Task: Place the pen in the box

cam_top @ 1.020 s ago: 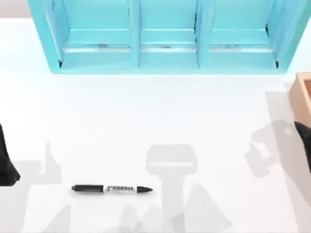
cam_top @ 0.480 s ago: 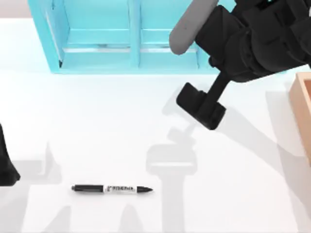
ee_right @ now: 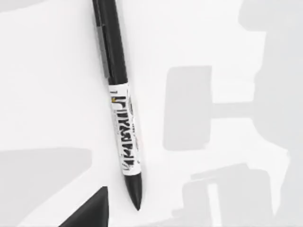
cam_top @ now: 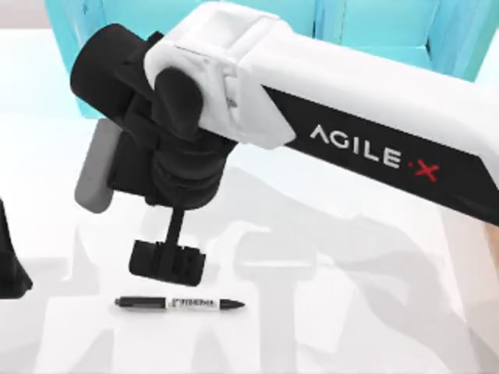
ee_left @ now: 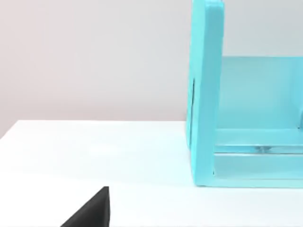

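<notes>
The pen lies flat on the smooth white table, near-left, tip pointing right

Slim black barrel, white lettered middle band, tapered tip. The right gripper hovers just beyond it, empty; finger spread cannot be told. Left arm parked at left edge

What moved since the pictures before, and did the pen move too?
The right arm swept across from the table's right side to the left, and its right gripper now hangs just above the pen without holding it. The pen stayed put on the table. The left arm stayed parked at the left edge.
</notes>
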